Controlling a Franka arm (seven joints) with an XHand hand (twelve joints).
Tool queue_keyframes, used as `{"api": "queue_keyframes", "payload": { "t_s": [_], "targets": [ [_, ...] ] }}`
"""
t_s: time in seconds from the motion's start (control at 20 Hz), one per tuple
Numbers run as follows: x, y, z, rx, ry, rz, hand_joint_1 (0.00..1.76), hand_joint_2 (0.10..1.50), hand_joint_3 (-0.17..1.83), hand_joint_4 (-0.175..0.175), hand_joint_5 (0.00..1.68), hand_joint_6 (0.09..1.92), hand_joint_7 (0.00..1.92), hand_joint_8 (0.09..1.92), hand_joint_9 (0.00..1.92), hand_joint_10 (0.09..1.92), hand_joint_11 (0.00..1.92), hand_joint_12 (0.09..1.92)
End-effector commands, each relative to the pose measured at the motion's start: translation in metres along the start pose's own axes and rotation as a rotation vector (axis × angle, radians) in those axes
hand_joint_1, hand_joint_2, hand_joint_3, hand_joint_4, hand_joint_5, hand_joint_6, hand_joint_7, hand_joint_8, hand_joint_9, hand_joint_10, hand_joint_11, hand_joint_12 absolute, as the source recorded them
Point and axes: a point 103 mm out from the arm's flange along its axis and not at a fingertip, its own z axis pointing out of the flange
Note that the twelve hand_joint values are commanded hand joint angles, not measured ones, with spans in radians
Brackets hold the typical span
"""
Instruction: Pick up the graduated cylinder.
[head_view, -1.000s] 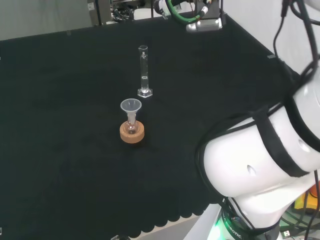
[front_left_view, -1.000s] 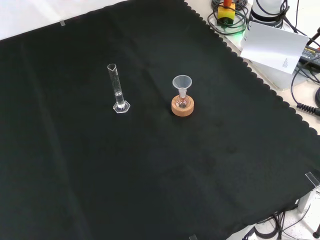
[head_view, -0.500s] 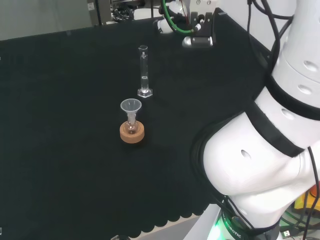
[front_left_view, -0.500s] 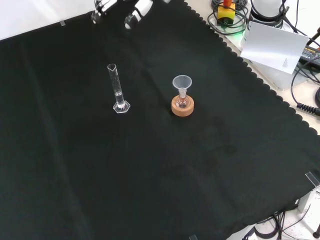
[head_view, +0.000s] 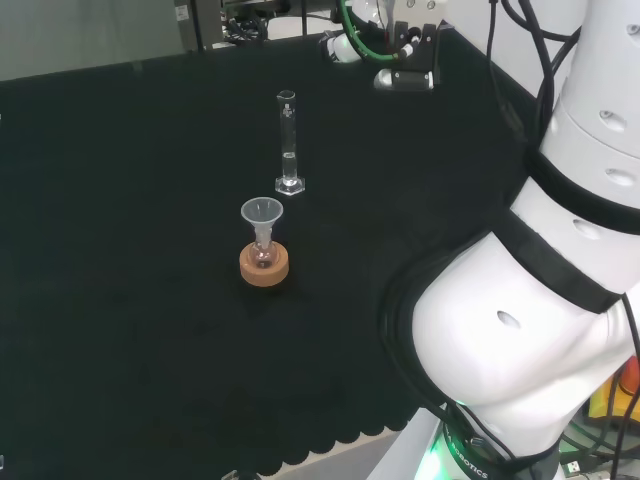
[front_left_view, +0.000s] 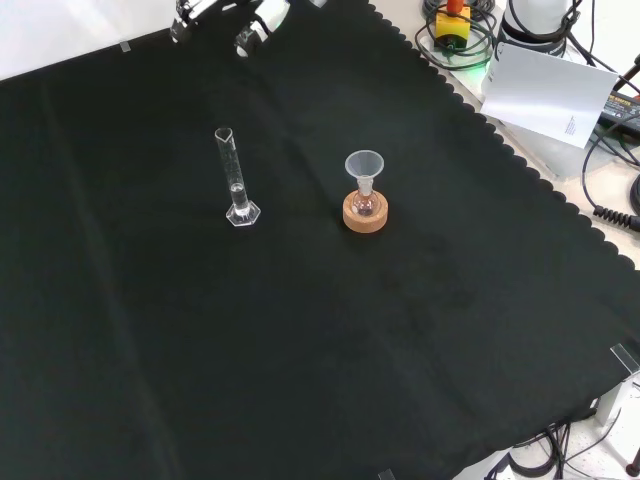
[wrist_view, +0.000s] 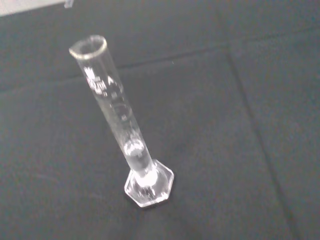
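While the graduated cylinder (head_view: 288, 144) stands upright on its hexagonal foot, well in from the cloth's edges, its printed scale (too faint for me to read) runs down the clear tube. Just beside it, a small flask with a funnel (front_left_view: 364, 165) sits on a cork ring (front_left_view: 365, 212). Since half a second ago the hand (front_left_view: 248, 30) has shifted slightly along the cloth's far edge in the front view, well apart from the cylinder; its grip I cannot tell.
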Motion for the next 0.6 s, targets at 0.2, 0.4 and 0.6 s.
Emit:
{"api": "queue_keyframes", "payload": {
  "t_s": [0.2,0.4,0.6],
  "targets": [
    [-0.015,0.042,0.091,0.034,0.163,-0.1,0.51,1.2,-0.16,-0.039,0.31,0.09,0.07,0.64,0.28,0.69,0.1,1.4],
    [-0.021,0.044,0.105,0.05,0.224,-0.151,0.57,1.17,-0.17,-0.036,0.32,0.09,0.12,0.66,0.32,0.7,0.12,1.4],
    [-0.024,0.044,0.121,0.07,0.29,-0.212,0.69,1.14,-0.17,-0.031,0.34,0.09,0.14,0.66,0.37,0.69,0.19,1.39]
  ]
}}
